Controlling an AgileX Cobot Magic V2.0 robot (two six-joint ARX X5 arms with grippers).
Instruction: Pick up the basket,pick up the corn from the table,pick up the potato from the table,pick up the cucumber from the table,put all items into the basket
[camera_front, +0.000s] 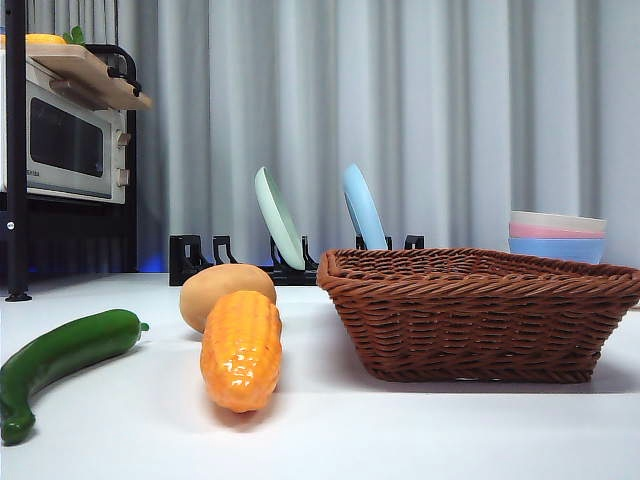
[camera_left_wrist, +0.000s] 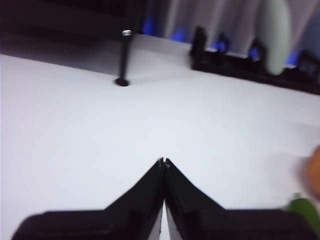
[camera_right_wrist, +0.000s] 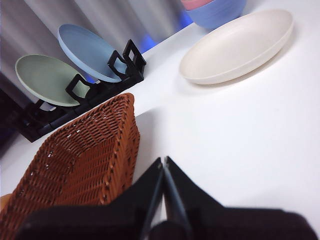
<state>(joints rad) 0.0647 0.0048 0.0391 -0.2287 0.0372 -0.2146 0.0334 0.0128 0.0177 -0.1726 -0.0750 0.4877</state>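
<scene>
open table before basket, corn

We find no text we can read. The microwave oven carries a small dark mark at its lower left corner, too tiny to make out, and nothing else bears lettering or numbers.

Left pincer: black jaws pressed together tip to tip, nothing between them, held above the counter and angled down toward it. Right pincer: jaws likewise closed to a point, empty, held over the counter. No arm or pincer showing in the front view. Both wrists tilted forward and down.
</scene>
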